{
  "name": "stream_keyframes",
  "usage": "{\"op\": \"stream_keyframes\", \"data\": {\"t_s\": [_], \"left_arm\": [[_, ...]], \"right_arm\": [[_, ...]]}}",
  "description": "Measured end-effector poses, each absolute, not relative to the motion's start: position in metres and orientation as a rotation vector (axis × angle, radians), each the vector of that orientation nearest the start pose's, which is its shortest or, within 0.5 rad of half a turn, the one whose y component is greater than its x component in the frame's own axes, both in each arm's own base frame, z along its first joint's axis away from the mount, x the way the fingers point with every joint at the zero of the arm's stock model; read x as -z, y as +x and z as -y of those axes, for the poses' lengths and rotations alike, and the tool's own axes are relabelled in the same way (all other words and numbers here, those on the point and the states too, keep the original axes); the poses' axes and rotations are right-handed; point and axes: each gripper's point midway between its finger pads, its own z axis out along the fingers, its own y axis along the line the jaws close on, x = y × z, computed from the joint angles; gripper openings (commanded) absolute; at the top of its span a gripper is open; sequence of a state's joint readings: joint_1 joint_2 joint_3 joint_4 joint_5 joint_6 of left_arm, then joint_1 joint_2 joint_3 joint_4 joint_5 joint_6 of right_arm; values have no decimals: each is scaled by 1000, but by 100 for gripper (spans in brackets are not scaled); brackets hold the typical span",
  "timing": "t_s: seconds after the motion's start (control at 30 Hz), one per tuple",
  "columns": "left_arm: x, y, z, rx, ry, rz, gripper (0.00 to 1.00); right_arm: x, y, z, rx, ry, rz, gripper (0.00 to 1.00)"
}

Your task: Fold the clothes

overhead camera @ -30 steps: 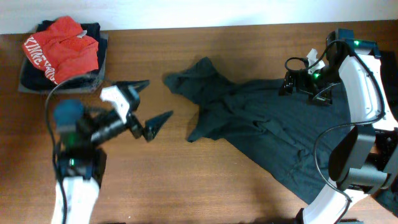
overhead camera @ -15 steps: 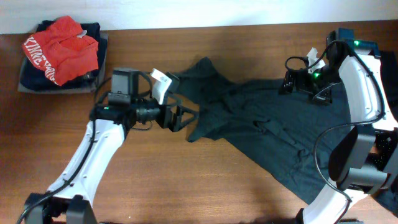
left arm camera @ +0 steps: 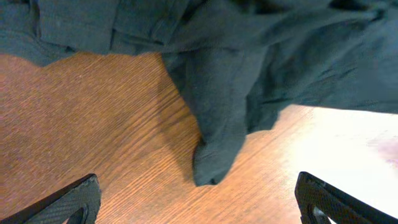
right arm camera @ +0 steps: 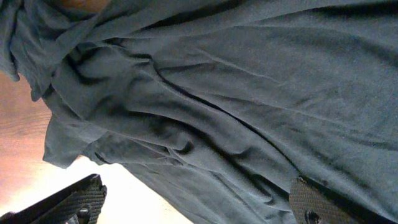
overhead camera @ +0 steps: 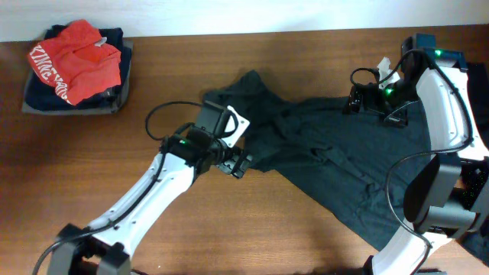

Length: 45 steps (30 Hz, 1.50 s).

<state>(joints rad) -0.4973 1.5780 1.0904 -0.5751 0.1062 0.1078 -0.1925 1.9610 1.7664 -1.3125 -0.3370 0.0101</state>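
Note:
A dark teal-grey T-shirt (overhead camera: 328,153) lies crumpled on the wooden table (overhead camera: 229,229), spread from the centre to the right edge. My left gripper (overhead camera: 236,164) hovers at the shirt's lower-left corner. In the left wrist view the shirt (left arm camera: 249,62) ends in a limp tip (left arm camera: 210,169) just ahead of the open left gripper (left arm camera: 199,208), with the tip showing between its fingertips (left arm camera: 74,202). My right gripper (overhead camera: 354,101) hangs over the shirt's back right part. In the right wrist view the right gripper (right arm camera: 193,205) is open above the wrinkled shirt (right arm camera: 236,93), holding nothing.
At the back left corner sits a stack of folded dark clothes (overhead camera: 46,103) with a red garment with white lettering (overhead camera: 76,61) on top. The right arm reaches in from the front right, its base out of view.
My left arm has swung from the table's left side rightward to the shirt's lower-left corner. The right arm and the shirt have not moved.

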Motion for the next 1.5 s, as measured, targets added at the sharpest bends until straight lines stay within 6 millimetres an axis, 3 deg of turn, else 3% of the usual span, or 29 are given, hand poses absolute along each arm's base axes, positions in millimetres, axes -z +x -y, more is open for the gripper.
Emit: {"op": "stream_keyframes", "data": {"t_s": [0.17, 0.47, 0.7, 0.8, 1.17, 1.3, 1.43, 1.5], "left_arm": [[-86, 331, 199, 257, 832, -2558, 99], [-86, 327, 207, 323, 850, -2554, 99], [-56, 314, 220, 319, 931, -2621, 99], [-55, 309, 222, 302, 954, -2628, 99], [-57, 324, 207, 119, 926, -2611, 99], [-48, 329, 208, 102, 925, -2614, 99], [-33, 332, 211, 106, 933, -2631, 94], [-25, 330, 211, 105, 951, -2646, 84]], "right_arm": [[-133, 388, 18, -504, 292, -3006, 99], [-133, 387, 18, -505, 293, -3009, 99], [-133, 387, 18, -505, 293, -3009, 99], [-133, 387, 18, -505, 293, -3009, 99], [-133, 387, 18, -505, 293, -3008, 99], [-133, 387, 18, -505, 292, -3008, 99], [-133, 386, 17, -507, 295, -3014, 99], [-133, 386, 17, -507, 295, -3015, 99]]}}
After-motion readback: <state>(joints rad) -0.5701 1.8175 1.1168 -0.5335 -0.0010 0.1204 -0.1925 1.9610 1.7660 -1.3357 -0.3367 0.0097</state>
